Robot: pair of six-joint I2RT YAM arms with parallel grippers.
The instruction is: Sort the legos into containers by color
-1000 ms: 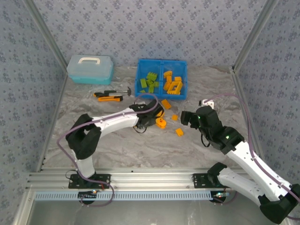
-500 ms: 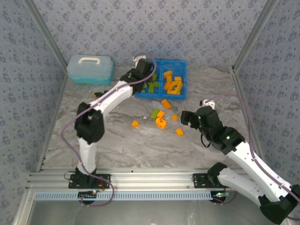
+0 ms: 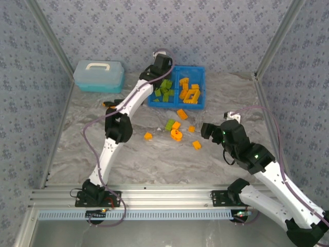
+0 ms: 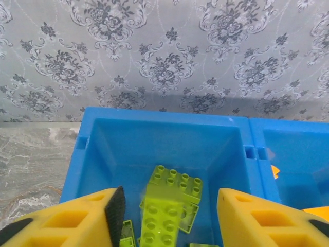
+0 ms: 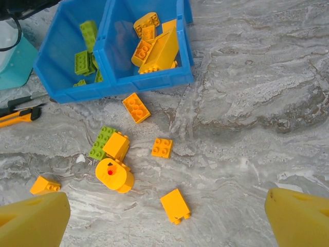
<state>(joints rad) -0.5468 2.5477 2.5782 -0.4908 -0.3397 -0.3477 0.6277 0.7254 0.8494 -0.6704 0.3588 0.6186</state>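
The blue bin (image 3: 201,88) stands at the back, with lime green legos (image 3: 164,88) in its left compartment and orange legos (image 3: 189,91) in its right one. My left gripper (image 3: 160,72) hangs open over the green compartment (image 4: 103,154). A long green brick (image 4: 160,218) lies below the gap between the open fingers of the left gripper (image 4: 168,206), on other green bricks. My right gripper (image 3: 206,131) (image 5: 165,206) is open above the table. Below it lie loose orange bricks (image 5: 175,206), the round orange piece (image 5: 114,175) and one green brick (image 5: 100,142).
The pale teal lidded box (image 3: 98,75) stands at the back left. An orange-and-black utility knife (image 5: 18,116) lies in front of it. More orange bricks lie near the bin's front wall (image 5: 136,107) and to the left (image 3: 148,136). Patterned walls close in the table.
My left arm has swung from the middle of the table up to the bin and now hangs over the green compartment. The right arm has barely shifted.
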